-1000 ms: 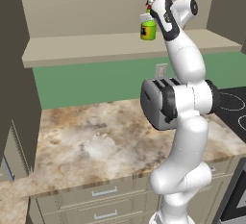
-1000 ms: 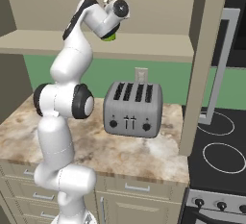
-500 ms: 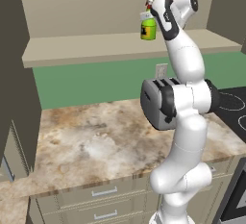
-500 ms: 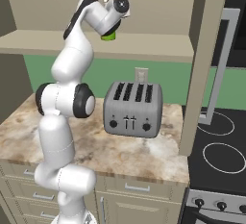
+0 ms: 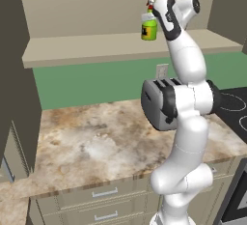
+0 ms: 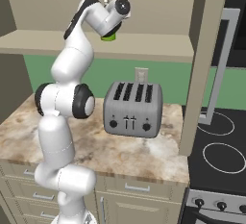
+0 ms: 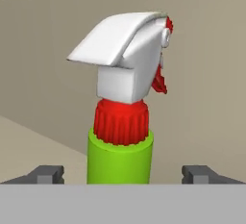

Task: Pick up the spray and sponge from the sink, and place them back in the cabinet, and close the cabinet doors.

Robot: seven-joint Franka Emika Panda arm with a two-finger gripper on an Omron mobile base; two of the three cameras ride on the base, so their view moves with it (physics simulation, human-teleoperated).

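Observation:
The lime-green spray point(image 5: 149, 29) stands upright on the shelf of the beige cabinet point(image 5: 91, 48), its white-and-red trigger nozzle on top. My gripper point(image 5: 156, 12) is up at the bottle's neck. In the hand view my gripper point(image 7: 123, 175) is open: the two dark fingertips point(image 7: 46, 174) stand well apart on either side of the green neck point(image 7: 120, 158), clear of it. From the right, a bit of the spray point(image 6: 109, 37) peeks out behind the hand, above the shelf point(image 6: 149, 45). The sponge and the sink are out of view.
A silver toaster point(image 6: 133, 107) sits on the marble counter point(image 5: 91, 142) below the shelf, close to my arm. An open cabinet door point(image 6: 204, 59) stands edge-on at the right, another dark one point(image 5: 14, 98) at the left. A black stove point(image 6: 221, 155) lies to the right.
My jaws have gone from shut on the spray's neck to wide open. The bottle stays standing on the shelf, and the arm has barely moved.

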